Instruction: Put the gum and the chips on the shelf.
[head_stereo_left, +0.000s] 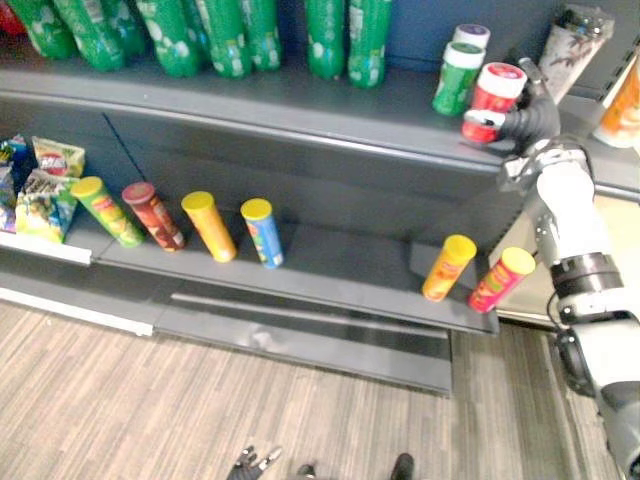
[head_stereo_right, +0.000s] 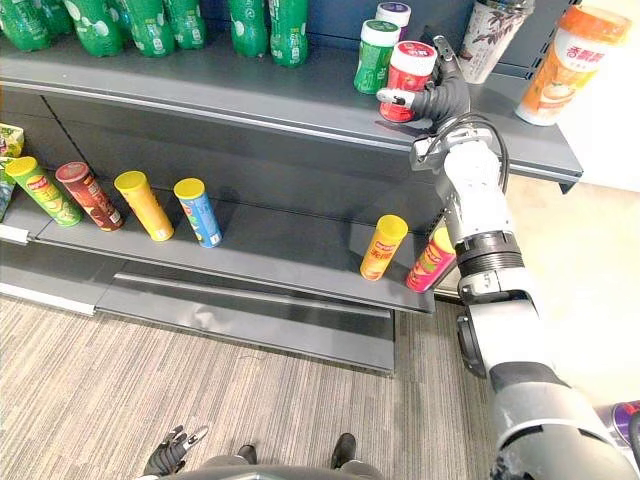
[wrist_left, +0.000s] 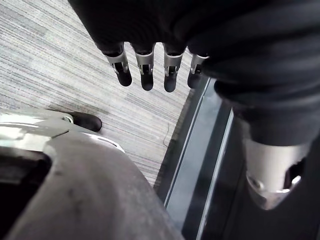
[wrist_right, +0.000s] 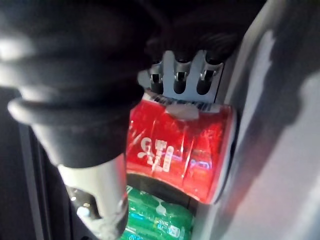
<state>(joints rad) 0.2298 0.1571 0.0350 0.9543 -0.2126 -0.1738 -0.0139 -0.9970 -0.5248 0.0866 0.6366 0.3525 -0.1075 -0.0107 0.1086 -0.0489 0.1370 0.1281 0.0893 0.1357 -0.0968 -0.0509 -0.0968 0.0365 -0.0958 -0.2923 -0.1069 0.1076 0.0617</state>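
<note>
In the eye views, the right hand (head_stereo_left: 525, 120) is open around the red gum (head_stereo_left: 495, 95), tilted near the upper shelf's (head_stereo_left: 300, 100) front edge and just beside the green gum (head_stereo_left: 457, 78); the chips (head_stereo_left: 210, 226) sit on the shelf below. The right wrist view shows fingers open round the red gum, so an uneven withdrawal could tip it into the green gum or off the edge. In the left wrist view, the left hand (wrist_left: 145, 70) hangs slack above the floor.

Dark grey shelves (head_stereo_left: 300, 100), striped grey carpet (head_stereo_left: 150, 400)

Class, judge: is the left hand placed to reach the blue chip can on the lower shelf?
Probably not yet: the left hand hangs near the floor, away from the blue chip can, though nothing blocks it.
</note>
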